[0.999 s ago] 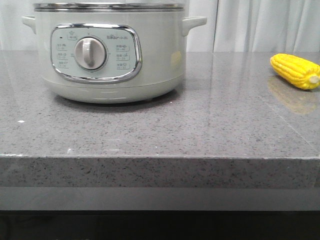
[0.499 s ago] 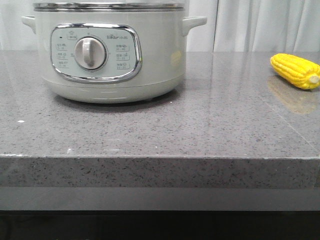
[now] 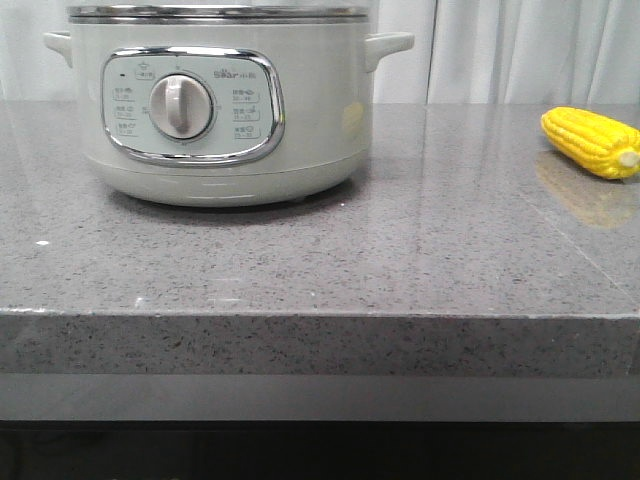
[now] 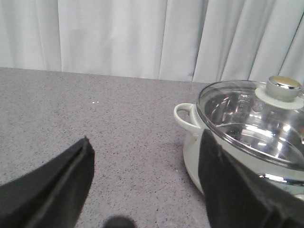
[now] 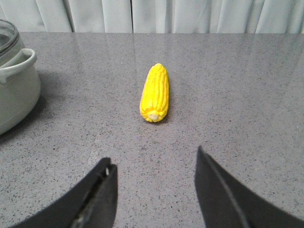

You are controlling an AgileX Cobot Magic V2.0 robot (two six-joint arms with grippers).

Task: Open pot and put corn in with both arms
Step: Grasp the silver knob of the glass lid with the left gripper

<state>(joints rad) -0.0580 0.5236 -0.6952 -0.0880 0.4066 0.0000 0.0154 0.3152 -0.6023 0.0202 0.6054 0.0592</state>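
**Lid still on, corn still out: where the job could slip**

While both arms hang back from their targets, nothing of the task looks done yet. The pot [image 3: 222,105] stands on the grey speckled surface [image 3: 320,260] toward the robot's left, its glass lid [image 4: 247,121] seated on the metal rim with a chrome knob [image 4: 283,88] on top. The corn [image 3: 592,142] lies well apart from it, far to the right, resting on its side with the pale stub end toward the right arm's camera.

The left hand [image 4: 147,183] is spread wide and grasps nothing; the pot sits off to one side of its gap, not between the fingers. The right hand [image 5: 154,190] is likewise released and empty, with the corn ahead of it and roughly in line with the gap.

Several risks can be judged from this. The knob is small and shiny, so an off-centre pinch could slide off or tilt the lid against the rim. The cob is round and could roll away if one finger touches first. If the corn arrives before the lid is clear, it would strike glass.
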